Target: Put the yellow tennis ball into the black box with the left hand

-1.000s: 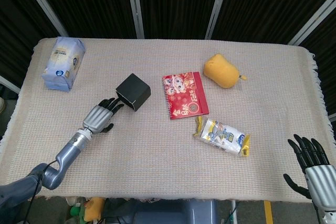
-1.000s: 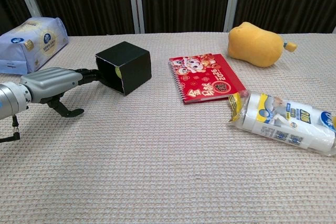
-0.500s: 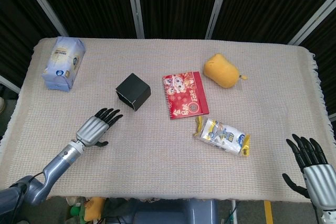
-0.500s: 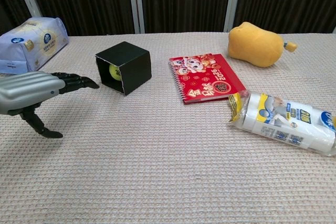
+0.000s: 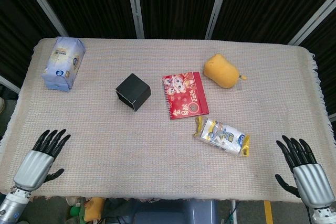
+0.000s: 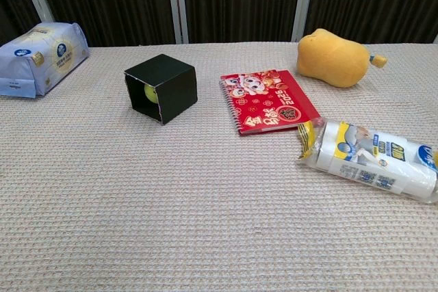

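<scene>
The black box [image 5: 133, 91] [image 6: 163, 87] lies on its side left of the table's middle, its mouth facing the near left. The yellow tennis ball [image 6: 150, 93] sits inside it, visible only in the chest view. My left hand [image 5: 41, 158] hovers at the table's near left corner, far from the box, fingers spread and holding nothing. My right hand [image 5: 303, 169] is at the near right corner, also with fingers apart and nothing in it. Neither hand shows in the chest view.
A blue tissue pack [image 5: 63, 63] lies at the far left. A red notebook [image 5: 184, 95] sits right of the box, a yellow plush [image 5: 223, 70] beyond it, and a white packaged roll [image 5: 223, 136] nearer the front right.
My left hand has drawn back from the box's mouth to the near left corner, leaving the ball inside. The right hand has shifted slightly.
</scene>
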`<state>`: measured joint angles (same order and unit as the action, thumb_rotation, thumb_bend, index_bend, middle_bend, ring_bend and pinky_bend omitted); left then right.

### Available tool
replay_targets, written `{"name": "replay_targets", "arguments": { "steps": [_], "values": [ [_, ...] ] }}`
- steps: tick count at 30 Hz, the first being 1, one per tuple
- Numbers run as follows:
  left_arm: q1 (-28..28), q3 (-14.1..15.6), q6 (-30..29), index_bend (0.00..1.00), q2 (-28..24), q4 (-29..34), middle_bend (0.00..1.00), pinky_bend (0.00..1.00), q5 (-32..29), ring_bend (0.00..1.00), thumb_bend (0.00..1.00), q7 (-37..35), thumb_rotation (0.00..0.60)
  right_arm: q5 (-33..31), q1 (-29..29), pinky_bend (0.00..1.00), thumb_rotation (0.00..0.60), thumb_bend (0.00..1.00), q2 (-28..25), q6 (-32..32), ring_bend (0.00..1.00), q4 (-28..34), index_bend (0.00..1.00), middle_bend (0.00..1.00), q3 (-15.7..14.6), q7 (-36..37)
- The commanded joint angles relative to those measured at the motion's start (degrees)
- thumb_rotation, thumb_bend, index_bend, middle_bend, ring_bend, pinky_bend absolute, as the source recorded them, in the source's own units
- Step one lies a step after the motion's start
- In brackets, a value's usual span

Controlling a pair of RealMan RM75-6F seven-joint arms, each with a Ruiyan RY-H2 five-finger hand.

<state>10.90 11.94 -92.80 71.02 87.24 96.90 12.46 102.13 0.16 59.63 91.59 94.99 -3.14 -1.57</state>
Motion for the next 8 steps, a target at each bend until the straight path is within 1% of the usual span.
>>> {"name": "replay_targets", "arguments": {
  "steps": [1,8],
  "values": [
    [-1.7,-0.3,-1.0,0.00,0.3,-0.1,0.00,0.03,0.1,0.00,0.07,3.0,0.600,-0.1,0.1,0.00,0.600,0.29,0.0,-0.2,0.00,0.1,0.00,0.00,0.1,0.1],
    [-3.3,-1.0,-1.5,0.00,0.9,-0.8,0.00,0.03,1.0,0.00,0.07,5.4,0.600,0.0,-0.1,0.00,0.600,0.29,-0.3,0.5,0.00,0.1,0.00,0.00,-0.1,0.7]
  ]
}}
